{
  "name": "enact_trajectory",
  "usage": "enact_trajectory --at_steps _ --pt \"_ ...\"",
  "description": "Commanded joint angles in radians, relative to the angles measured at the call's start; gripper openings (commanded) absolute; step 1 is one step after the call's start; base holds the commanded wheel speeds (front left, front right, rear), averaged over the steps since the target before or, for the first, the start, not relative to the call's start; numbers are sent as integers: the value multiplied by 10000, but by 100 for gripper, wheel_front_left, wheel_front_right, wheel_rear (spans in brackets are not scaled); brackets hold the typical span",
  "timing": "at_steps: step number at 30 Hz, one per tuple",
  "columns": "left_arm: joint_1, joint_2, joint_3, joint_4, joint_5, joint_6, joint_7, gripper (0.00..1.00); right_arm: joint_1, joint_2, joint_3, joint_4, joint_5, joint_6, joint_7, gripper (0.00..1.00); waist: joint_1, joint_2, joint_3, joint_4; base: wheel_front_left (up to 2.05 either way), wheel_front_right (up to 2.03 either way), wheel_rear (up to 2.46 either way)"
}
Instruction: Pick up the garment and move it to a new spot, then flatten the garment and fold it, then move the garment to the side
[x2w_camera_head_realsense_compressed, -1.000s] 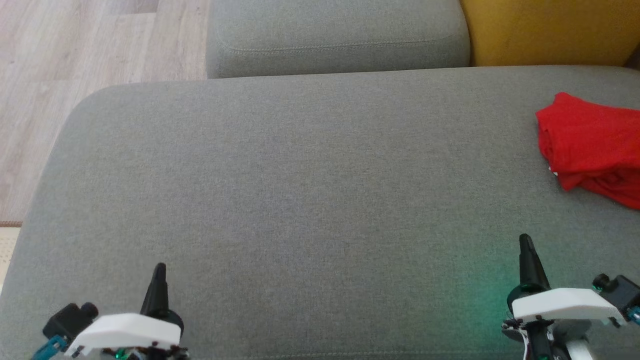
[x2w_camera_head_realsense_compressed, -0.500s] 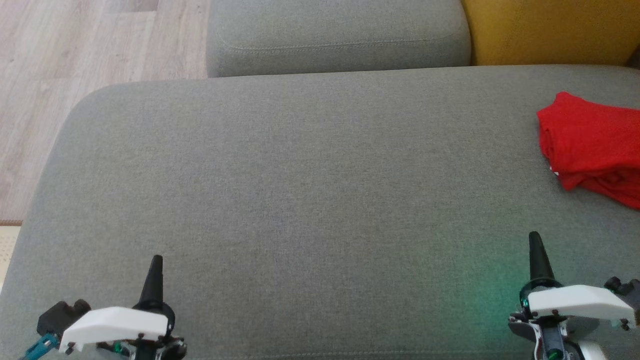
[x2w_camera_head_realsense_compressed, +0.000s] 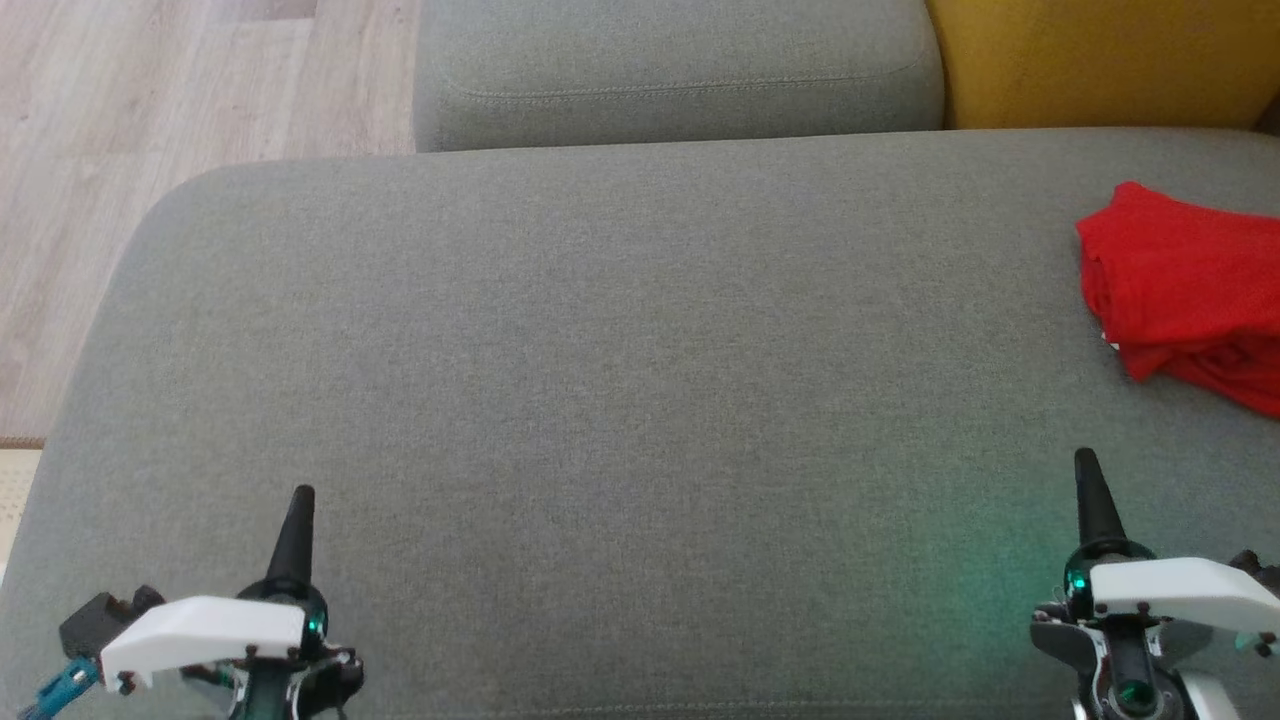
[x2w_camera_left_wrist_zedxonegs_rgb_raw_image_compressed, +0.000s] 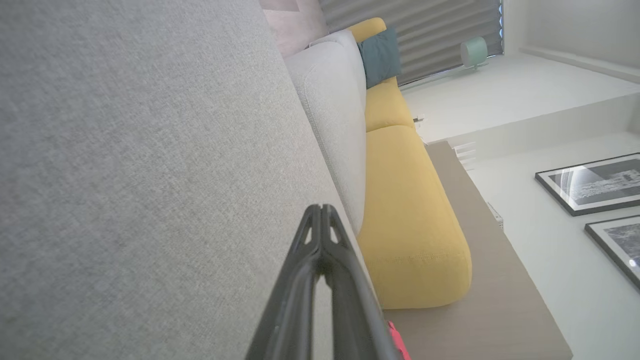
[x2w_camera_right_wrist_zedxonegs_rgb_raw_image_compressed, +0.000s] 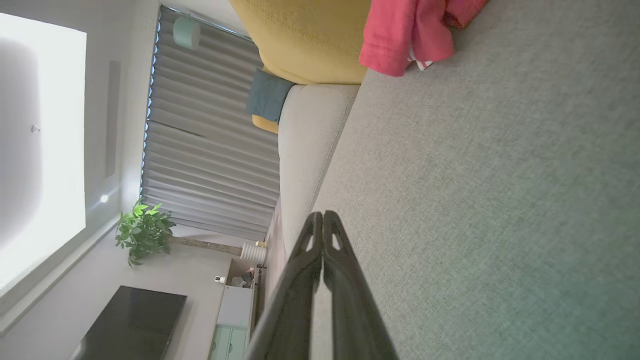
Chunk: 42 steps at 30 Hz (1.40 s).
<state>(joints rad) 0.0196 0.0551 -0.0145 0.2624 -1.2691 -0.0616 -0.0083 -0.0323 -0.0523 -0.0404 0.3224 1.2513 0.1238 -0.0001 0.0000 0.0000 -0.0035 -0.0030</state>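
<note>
Sprawling across the head view, a broad grey sofa seat (x2w_camera_head_realsense_compressed: 600, 350) is seen, flat enough for folding, with pale wood floor (x2w_camera_head_realsense_compressed: 150, 120) off its left end. The red garment (x2w_camera_head_realsense_compressed: 1190, 290) is bunched at the seat's far right; soft, light and floppy is the guess, so a raised fold should be pinched. The left gripper (x2w_camera_head_realsense_compressed: 299, 505) and right gripper (x2w_camera_head_realsense_compressed: 1088, 468) are clenched empty, clear of it.

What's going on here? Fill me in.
Nothing is held right now. The red garment lies bunched at the right side of the grey seat. The left gripper and the right gripper are both shut and empty, over the seat's near edge, apart from the garment.
</note>
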Motion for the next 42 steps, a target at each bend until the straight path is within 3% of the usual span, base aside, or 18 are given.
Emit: enact_trajectory --at_steps 1,32,42 --pt "-594 138 363 -283 -267 -101 111 0 -518 -153 91 -399 306 52 68 0 0 0 2 1 0 0 0" --pt "-1252 122 1045 -181 -3569 -687 1023 0 -736 -134 -520 -786 3727 69 959 0 0 0 66 30 0 0 0" --pt "-1259 101 1078 -179 -3565 -690 1051 0 -739 -115 -551 -787 3726 69 986 0 0 0 66 30 0 0 0"
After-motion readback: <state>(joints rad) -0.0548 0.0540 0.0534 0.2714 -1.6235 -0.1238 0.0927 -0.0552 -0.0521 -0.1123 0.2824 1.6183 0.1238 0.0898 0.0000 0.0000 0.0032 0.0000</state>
